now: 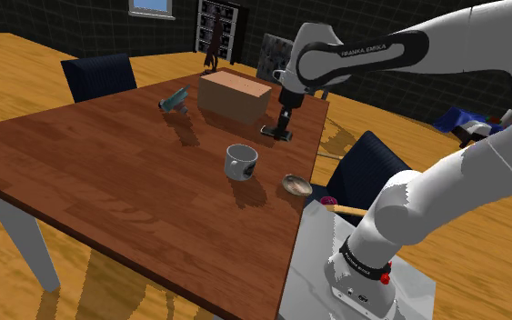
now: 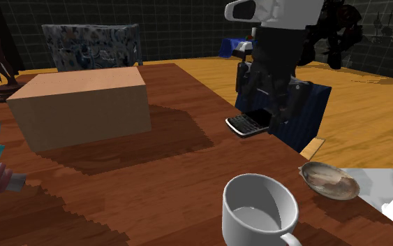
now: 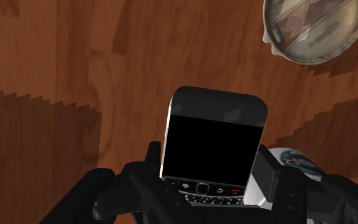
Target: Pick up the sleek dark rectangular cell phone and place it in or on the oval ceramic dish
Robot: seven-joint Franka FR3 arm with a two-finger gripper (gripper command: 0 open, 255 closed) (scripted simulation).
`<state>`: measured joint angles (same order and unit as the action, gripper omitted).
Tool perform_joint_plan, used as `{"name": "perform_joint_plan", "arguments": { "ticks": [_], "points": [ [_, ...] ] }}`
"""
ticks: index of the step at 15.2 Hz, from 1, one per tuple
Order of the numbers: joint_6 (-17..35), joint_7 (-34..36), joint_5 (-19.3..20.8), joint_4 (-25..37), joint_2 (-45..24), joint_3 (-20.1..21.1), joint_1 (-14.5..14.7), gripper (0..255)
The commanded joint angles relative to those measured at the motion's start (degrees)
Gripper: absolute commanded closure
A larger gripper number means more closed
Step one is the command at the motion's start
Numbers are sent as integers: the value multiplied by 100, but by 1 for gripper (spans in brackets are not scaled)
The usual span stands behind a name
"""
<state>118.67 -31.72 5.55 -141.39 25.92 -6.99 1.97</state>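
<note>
Room: dark tiled walls, a window and a shelf unit at the far end, wooden floor.
Surface: brown wooden table on pale legs; my stand sits at its near corner.
Chairs: one dark blue chair at the far side, a second blue chair at the table edge just behind me, and a patterned chair beyond the box.
Cardboard box: the largest item on the table, closed, just beside my hand on the side away from the dish.
Teal item: lies on its side beyond the box, well apart from me; I cannot tell what it is.
White mug: upright, near the dish, off to one side of the line from phone to dish.
Oval dish: near the table edge by my stand, holding nothing; bare wood lies between it and the phone.
Black cell phone: between my fingers at its keypad end, screen outward, over the table edge near the second blue chair; whether it clears the wood I cannot tell.
Gripper: fingers clamped on the phone's two long sides.
</note>
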Motion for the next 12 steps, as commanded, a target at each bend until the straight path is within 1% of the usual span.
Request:
{"name": "perform_joint_plan", "arguments": {
  "ticks": [1,4,7,10,11,12],
  "points": [
    [-80,80,29,-430,505,63,-11,255],
    [-325,183,31,-982,1296,168,-18,255],
    [-675,277,-5,-1484,2141,282,-10,255],
    [-1144,368,-80,-1929,3048,409,20,255],
    [-1442,417,-135,-2137,3551,482,47,255],
    [-1365,419,-132,-2214,3552,480,44,255]
  ]
}}
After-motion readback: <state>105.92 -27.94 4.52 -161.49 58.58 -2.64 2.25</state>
